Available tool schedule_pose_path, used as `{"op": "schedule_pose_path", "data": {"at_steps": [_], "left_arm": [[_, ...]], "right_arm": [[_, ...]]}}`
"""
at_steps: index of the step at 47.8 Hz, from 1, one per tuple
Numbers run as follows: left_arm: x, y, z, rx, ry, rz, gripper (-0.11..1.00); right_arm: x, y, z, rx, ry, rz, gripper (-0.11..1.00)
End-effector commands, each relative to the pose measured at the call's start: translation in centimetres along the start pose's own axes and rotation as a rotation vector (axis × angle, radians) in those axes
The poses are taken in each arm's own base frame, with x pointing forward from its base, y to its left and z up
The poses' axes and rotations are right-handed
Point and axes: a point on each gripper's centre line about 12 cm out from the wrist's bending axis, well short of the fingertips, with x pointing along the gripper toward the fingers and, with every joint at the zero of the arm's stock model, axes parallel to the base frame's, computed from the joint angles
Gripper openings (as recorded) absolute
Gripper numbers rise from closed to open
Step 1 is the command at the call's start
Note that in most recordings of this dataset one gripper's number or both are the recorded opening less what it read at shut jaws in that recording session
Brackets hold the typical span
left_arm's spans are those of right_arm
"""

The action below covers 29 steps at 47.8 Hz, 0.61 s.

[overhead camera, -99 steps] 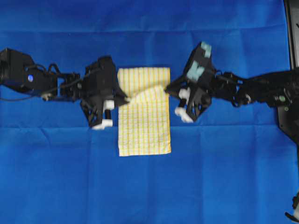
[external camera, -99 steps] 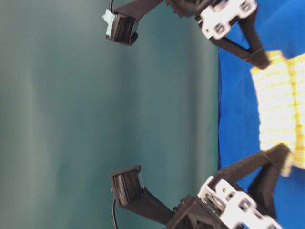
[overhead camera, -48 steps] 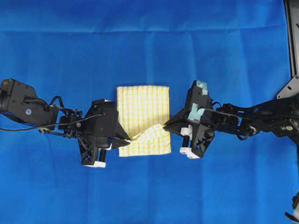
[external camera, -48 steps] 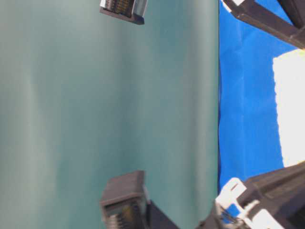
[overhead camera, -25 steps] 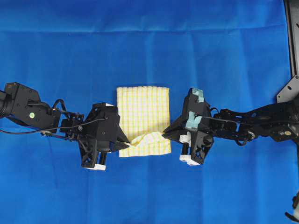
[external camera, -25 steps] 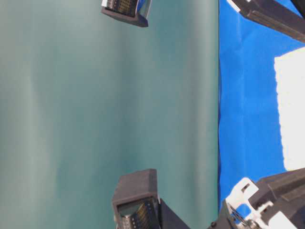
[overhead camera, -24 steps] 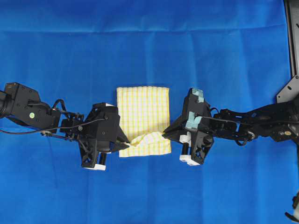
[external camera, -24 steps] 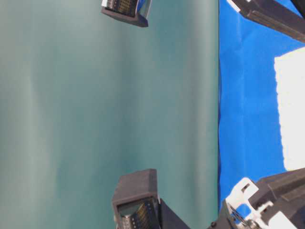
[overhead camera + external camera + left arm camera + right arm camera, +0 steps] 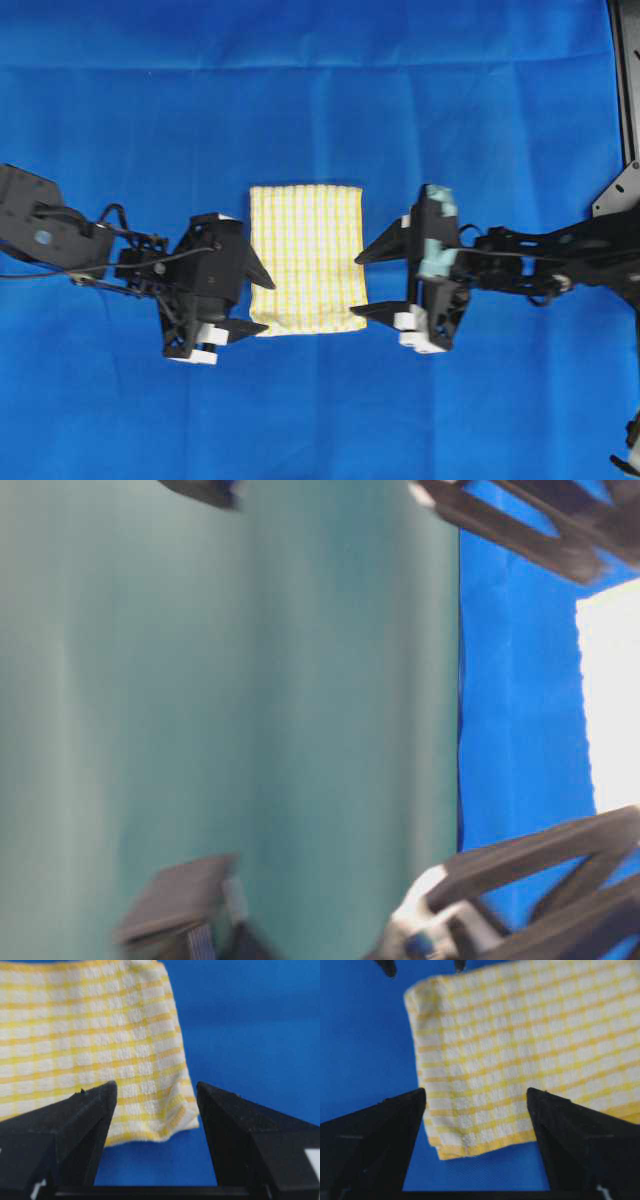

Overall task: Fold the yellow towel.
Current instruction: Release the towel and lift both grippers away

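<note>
Blue cloth [image 9: 320, 90], large and plain, covers the whole work surface. At its middle lies the yellow towel [image 9: 305, 258], a thin woven rectangle of pale yellow and white checks with yellow hems, folded into a compact stack and lying flat, its edges roughly aligned. Nothing holds it. The left gripper [image 9: 252, 300] sits just beside the towel's lower left corner, jaws spread apart and empty; the right gripper [image 9: 368, 283] flanks the lower right edge, jaws likewise wide and empty. Both wrist views show the fingers straddling a towel corner without pinching it. The risk I see lies in the withdrawal: a fingertip passing low could snag a hem and drag the top layer askew, undoing the fold.
</note>
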Motion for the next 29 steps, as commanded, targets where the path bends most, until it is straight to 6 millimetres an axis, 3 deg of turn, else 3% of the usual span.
{"op": "schedule_pose_path", "data": {"at_steps": [1,16,29], "left_arm": [[-2.8,-0.1,2.1,0.006,-0.081,-0.005,0.57],[-9.3,0.3,1.8,0.034,-0.244,-0.003,0.57],[-13.5,0.5,-0.1,0.064,-0.376,0.000,0.57]], "right_arm": [[-2.3,0.7,2.0,-0.019,-0.079,0.044,0.73],[-9.6,-0.3,3.5,-0.122,-0.247,0.117,0.74],[-13.7,-1.1,3.1,-0.183,-0.311,0.176,0.74]]}}
